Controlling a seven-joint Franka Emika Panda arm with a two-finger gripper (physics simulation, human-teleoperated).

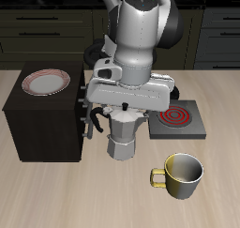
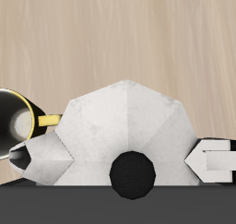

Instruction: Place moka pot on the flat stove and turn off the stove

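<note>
The moka pot [image 1: 123,138], silver and faceted with a black lid knob [image 2: 133,172], stands on the table between the cabinet and the flat stove [image 1: 178,120]. The stove's burner rings [image 1: 175,114] glow red. My gripper [image 1: 122,115] is lowered right over the pot. In the wrist view the gripper's fingers do not show beside the pot body [image 2: 124,117]. I cannot tell whether they press on it. The stove's knob is partly hidden behind my arm.
A dark-brown wooden cabinet [image 1: 42,124] stands right beside the pot, with a red-rimmed plate [image 1: 45,82] on top. A yellowish-green mug [image 1: 181,174] sits nearer the table's front edge and also shows in the wrist view [image 2: 18,126].
</note>
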